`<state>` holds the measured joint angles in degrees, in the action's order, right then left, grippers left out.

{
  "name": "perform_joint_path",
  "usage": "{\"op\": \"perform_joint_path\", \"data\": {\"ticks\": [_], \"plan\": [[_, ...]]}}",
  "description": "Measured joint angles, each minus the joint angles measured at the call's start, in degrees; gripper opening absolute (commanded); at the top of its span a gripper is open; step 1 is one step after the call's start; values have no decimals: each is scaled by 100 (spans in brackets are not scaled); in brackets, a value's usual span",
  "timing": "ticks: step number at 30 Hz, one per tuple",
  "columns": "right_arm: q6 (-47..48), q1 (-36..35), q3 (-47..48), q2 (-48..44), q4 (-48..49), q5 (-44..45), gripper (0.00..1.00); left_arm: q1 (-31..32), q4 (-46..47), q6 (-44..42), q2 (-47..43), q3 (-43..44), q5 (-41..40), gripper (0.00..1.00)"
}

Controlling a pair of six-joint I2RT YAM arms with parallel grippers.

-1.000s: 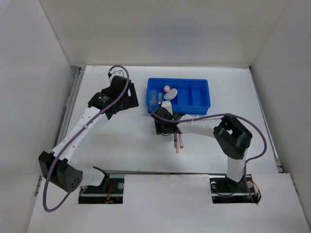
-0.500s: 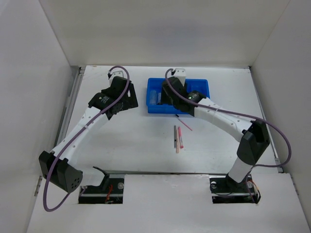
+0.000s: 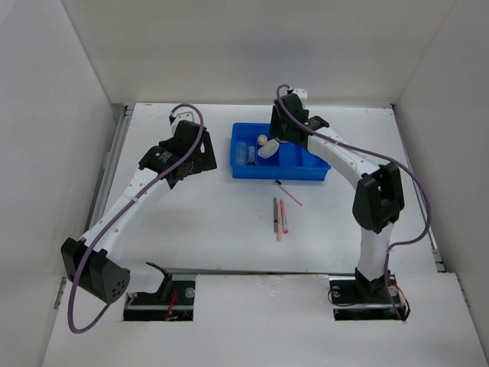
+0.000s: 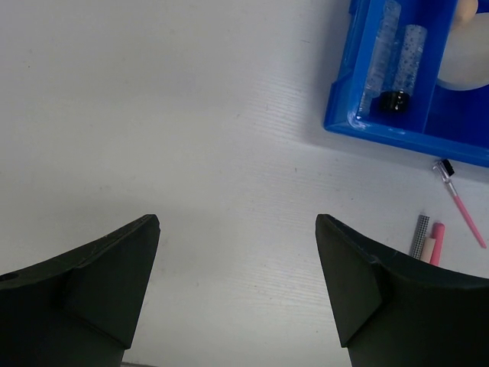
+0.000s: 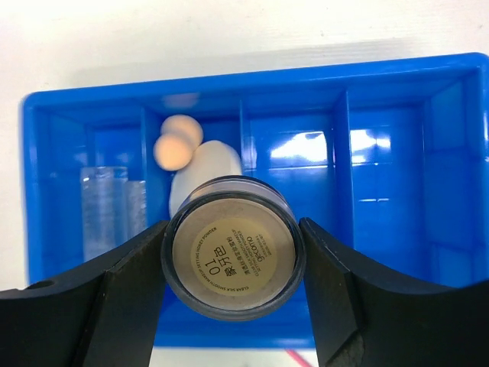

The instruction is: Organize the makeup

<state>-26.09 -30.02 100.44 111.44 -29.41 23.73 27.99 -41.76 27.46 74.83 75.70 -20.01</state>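
**Top External: Compact Held Over Tray, Placement Pending**

Top external view: the right gripper [image 3: 286, 131] hangs over the blue tray [image 3: 317, 170]. The left gripper [image 3: 187, 157] sits well apart, beside the tray. Pencils [image 3: 279, 218] lie on the table [image 3: 206, 222].

Left wrist view: jaws spread, nothing between them. Clear tubes [image 4: 397, 53], one with a black cap [image 4: 391, 101], lie in the tray, ahead and right of the jaws.

Right wrist view: jaws pinch the round beige compact [image 5: 231, 248]. The puff [image 5: 208, 162] and sponge [image 5: 174, 147] lie beneath it, toward the left jaw.

Judged step: depositing the compact. The next move calls for shifting toward a compartment beyond the right jaw, lowering, then spreading the jaws.
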Motion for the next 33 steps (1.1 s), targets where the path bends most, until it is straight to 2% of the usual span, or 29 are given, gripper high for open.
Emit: {"op": "perform_joint_path", "data": {"ticks": [10,13,15,23,27,33], "plan": [[81,426,76,568,4,-343,52,0,-33,-39,0,0,0,80],[81,446,76,568,57,-389,55,0,-61,-42,0,0,0,80],[81,446,76,581,72,-422,60,0,-74,-42,0,0,0,80],[61,474,74,870,157,-433,62,0,-136,-44,0,0,0,80],[59,494,74,1012,157,-431,75,0,-155,-44,0,-2,0,80],[37,520,72,1043,164,-426,87,0,-184,-44,0,-2,0,80]]}}
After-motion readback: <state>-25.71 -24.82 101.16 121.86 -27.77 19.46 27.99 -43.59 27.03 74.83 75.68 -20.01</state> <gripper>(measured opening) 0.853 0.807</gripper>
